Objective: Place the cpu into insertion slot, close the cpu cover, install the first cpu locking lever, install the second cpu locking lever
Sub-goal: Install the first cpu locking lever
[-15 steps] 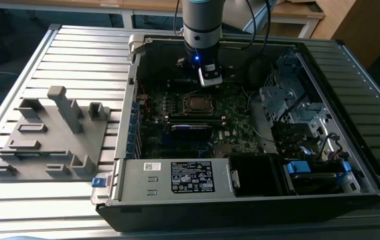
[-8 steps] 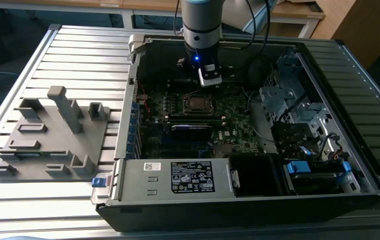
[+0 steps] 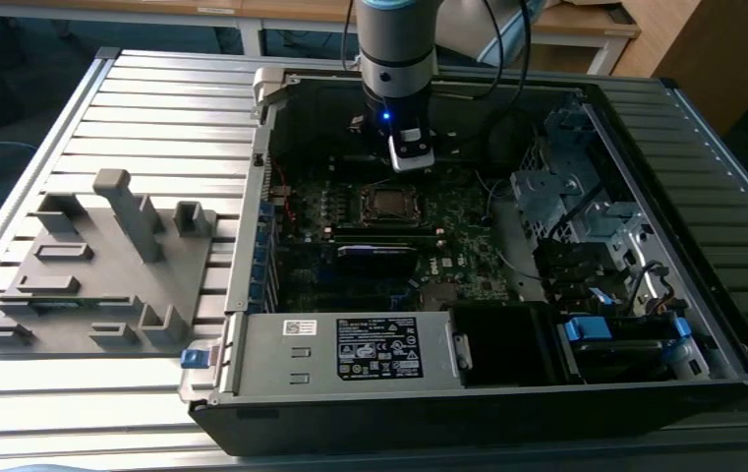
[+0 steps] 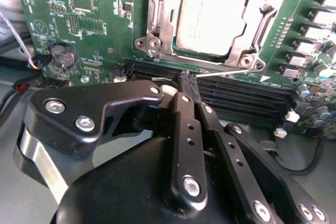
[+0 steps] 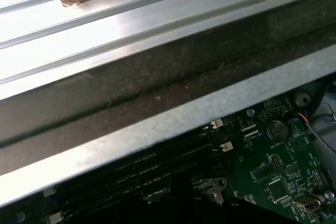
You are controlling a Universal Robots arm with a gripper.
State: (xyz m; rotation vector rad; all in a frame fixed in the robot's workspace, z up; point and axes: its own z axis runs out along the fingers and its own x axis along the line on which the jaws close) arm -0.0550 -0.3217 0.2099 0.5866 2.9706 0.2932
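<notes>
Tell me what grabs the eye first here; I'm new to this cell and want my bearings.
In the exterior view, the grey robot arm reaches down into an open computer case. In the second wrist view, the silver cpu sits in its socket, framed by the cpu cover, with the black gripper shut at the end of a thin locking lever.

Daylight washes the ribbed tabletop (image 3: 150,108) pale in the exterior view; the computer case (image 3: 347,433) lies shadowed inside. Glare whitens the cpu (image 4: 210,19) in the second wrist view.
</notes>
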